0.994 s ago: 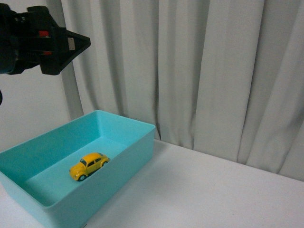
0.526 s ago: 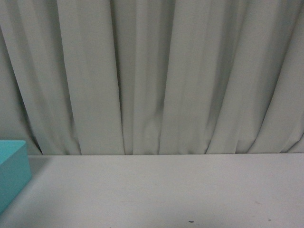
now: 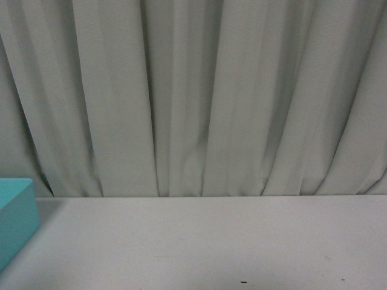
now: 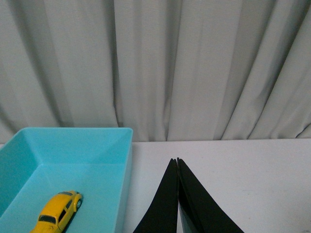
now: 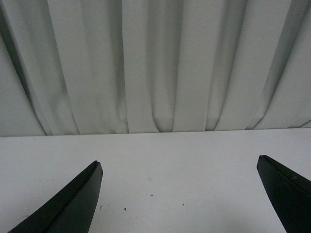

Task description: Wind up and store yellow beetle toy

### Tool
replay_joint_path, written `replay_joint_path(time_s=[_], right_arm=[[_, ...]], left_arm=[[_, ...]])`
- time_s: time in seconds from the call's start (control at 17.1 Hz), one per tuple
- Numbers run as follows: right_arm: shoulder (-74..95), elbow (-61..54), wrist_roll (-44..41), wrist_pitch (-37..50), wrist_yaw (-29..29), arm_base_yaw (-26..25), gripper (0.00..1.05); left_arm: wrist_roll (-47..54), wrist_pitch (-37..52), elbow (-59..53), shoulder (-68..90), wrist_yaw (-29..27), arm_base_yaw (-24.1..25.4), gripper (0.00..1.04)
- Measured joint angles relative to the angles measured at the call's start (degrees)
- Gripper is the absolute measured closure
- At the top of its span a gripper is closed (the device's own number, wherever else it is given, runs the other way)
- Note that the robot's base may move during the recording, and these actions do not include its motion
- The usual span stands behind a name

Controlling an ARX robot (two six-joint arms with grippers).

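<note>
The yellow beetle toy (image 4: 57,212) lies on the floor of the turquoise box (image 4: 124,160) in the left wrist view. My left gripper (image 4: 176,160) is shut and empty, over the white table beside the box's wall, apart from the toy. My right gripper (image 5: 179,164) is open and empty above bare white table. In the front view only a corner of the turquoise box (image 3: 15,211) shows at the left edge; the toy and both grippers are out of that view.
A white table (image 3: 211,241) runs back to a pale grey pleated curtain (image 3: 193,96) close behind it. A few small dark specks (image 5: 125,209) mark the table under my right gripper.
The front view has swung away: the box with the toy and the left arm filled its left side a second ago; now only the box's corner shows. Nothing differs in the last half second.
</note>
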Motion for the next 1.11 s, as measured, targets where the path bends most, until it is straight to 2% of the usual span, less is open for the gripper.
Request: replay_joint_path(time_s=[0.35,0.64,0.7,0.76,1.05,1.11], right_arm=[[0.00,0.00,0.00,0.00,0.00,0.00,0.07],[0.00,0.00,0.00,0.02,0.00,0.00,0.07],[0.00,0.00,0.00,0.02,-0.02,0.00,0.07],[0.00,0.00,0.00,0.02,0.02,0.00,0.07],[0.00,0.00,0.00,0.02,0.00,0.00,0.07],[0.00,0.00,0.00,0.02,0.00,0.00,0.07]], left_arm=[[0.00,-1.64,-2.91,-5.88,0.00,0.00,1.03],[0.00,-7.08,-2.91,-10.86,0.00,0.00,1.03],[0.00,-15.08,-2.86,-15.76,0.04,0.00,1.03],[-0.02,-17.25,-2.86,-19.63,0.02,0.00,1.03],[0.00,-17.07,-2.89,-20.48,0.00,0.00,1.03],[-0.11,-17.07,-2.89,-20.48,-0.02,0.00,0.98]])
